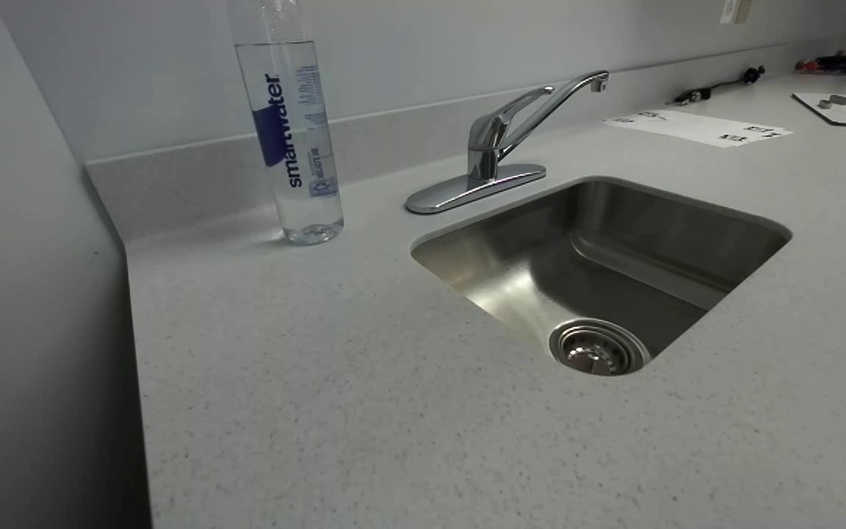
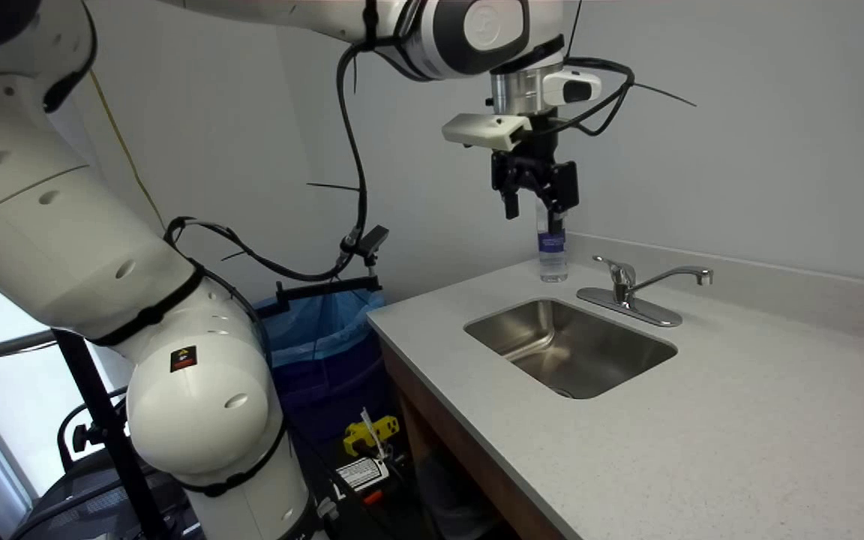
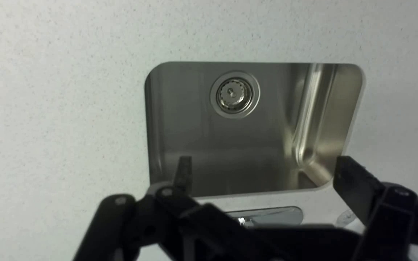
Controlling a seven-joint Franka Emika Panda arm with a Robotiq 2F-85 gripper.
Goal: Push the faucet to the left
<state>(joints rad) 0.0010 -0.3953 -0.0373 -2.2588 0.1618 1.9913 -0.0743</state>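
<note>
Pale grey walls (image 2: 762, 135) are filling the background in both exterior views. Below them, a speckled table (image 2: 739, 420) is spreading across the lower right of an exterior frame. A white Franka arm (image 2: 207, 416) is looming at the left of that frame and spanning its top. Beside the table, near the lower middle, a dark blue bin (image 2: 327, 382) is wearing a light blue liner (image 2: 301, 322). A stainless steel sink (image 1: 658, 228) is sitting recessed in the table, right of centre in an exterior view. At the upper left there, a clear smartwater bottle (image 1: 294, 147) is standing upright. Near it, at upper centre, the chrome faucet (image 1: 483, 165) is standing behind the sink, its oval base plate (image 1: 441, 195) lying flat on the table, its long spout (image 2: 683, 271) pointing toward the right of the frame in both exterior views. The black Robotiq claw (image 2: 534, 219) is hanging above the table, well apart from the faucet, its fingers (image 3: 356, 186) standing wide apart; in the wrist view it is partly hiding the base plate at bottom centre. Within the sink, a drain strainer (image 3: 232, 93) is showing at the wrist view's upper middle.
</note>
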